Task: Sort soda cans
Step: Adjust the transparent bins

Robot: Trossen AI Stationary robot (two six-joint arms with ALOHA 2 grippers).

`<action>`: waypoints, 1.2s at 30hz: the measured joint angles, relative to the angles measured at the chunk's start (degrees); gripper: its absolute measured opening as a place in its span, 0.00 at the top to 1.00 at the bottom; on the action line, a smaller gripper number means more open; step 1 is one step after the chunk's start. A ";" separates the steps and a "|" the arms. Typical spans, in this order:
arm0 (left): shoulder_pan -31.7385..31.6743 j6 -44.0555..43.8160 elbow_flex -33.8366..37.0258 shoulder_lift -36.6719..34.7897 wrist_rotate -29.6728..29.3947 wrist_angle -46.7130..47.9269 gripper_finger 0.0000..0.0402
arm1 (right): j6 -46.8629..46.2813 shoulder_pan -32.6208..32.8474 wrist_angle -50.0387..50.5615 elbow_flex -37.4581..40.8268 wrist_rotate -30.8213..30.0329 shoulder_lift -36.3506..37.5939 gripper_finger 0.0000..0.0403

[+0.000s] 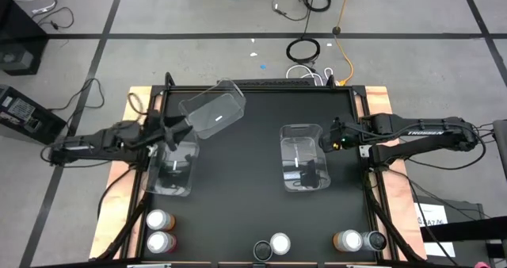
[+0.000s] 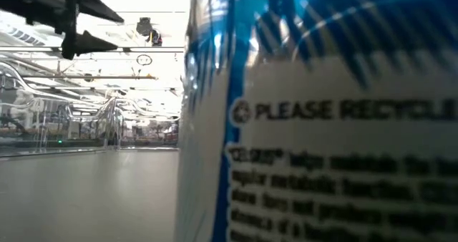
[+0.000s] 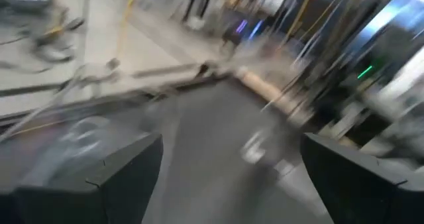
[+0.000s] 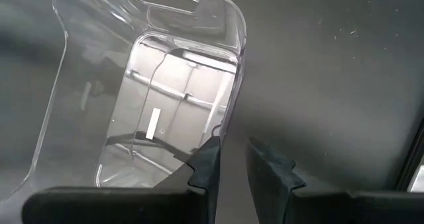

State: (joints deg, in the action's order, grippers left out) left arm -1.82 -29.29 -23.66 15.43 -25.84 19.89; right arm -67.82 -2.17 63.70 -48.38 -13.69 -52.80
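Observation:
Several soda cans stand upright along the table's near edge: two pink ones [image 1: 158, 231], a silver-topped one [image 1: 280, 243] beside a dark one [image 1: 261, 250], and an orange one [image 1: 346, 240] beside a dark one [image 1: 374, 240]. One can's printed side [image 2: 322, 113] fills the right part of the low view. My left gripper [image 1: 176, 129] [image 3: 225, 177] is open wide beside a slanted clear bin [image 1: 212, 112]. My right gripper [image 1: 326, 139] [image 4: 233, 154] points steeply down at the right wall of another clear bin [image 1: 303, 157], its fingers only a narrow gap apart. My left gripper lies close to the slanted bin's left end [image 1: 190, 125]; whether it touches that bin I cannot tell. My right gripper comes from above and from the table's right. The rim of the bin's right wall [image 4: 226, 121] runs up to one fingertip [image 4: 213, 148]; whether they touch I cannot tell.
A third clear bin [image 1: 170, 166] stands on the black table top below the left gripper. Wooden edges [image 1: 119, 165] frame the table left and right. Cables [image 1: 305, 50] lie on the floor beyond the far edge. Bare table top lies between the bins.

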 joint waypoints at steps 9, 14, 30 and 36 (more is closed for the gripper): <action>-8.64 7.33 -15.49 30.94 13.43 9.65 0.09 | 1.61 0.00 -0.23 0.00 -0.24 0.00 0.84; -13.55 14.60 -26.60 45.86 17.09 16.15 0.09 | 2.52 0.02 -0.64 0.00 -0.22 0.00 0.84; -21.71 22.20 -40.31 71.43 24.19 24.16 0.09 | 5.22 0.02 -0.91 0.00 -0.20 0.00 0.84; -23.13 22.22 -40.31 75.74 24.19 24.16 0.10 | 5.56 0.02 -0.93 0.00 -0.20 0.00 0.84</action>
State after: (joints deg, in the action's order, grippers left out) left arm -24.95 -7.07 -63.96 91.17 -1.65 44.05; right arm -62.26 -2.15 62.77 -48.38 -13.89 -52.80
